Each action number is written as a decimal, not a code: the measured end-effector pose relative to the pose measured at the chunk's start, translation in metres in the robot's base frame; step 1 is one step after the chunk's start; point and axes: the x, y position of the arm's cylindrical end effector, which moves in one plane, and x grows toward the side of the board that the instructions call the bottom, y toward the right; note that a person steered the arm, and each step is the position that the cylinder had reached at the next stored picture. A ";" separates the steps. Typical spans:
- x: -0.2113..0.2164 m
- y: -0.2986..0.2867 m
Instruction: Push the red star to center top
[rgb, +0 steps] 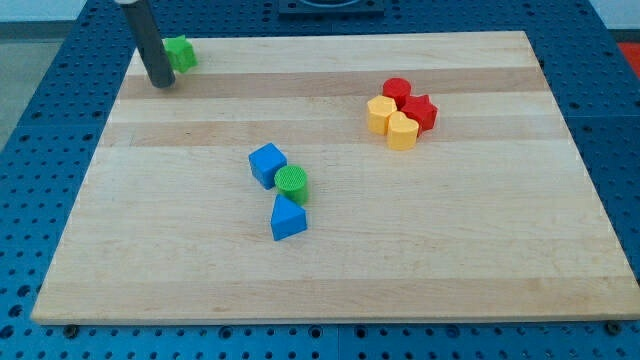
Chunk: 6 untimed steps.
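In the camera view, our tool is a bare rod holding nothing; my tip (161, 84) rests at the counter (330, 270) top-left corner, just beside a green block (181, 52). The red star (419, 112) lies well to the view's right, touching a red cylinder (397, 91) and two yellow blocks (392, 121). We judge it best to circle below the star, then push up and leftward, clear of its neighbours.
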 end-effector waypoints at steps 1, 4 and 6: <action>0.018 0.012; 0.068 0.121; 0.130 0.179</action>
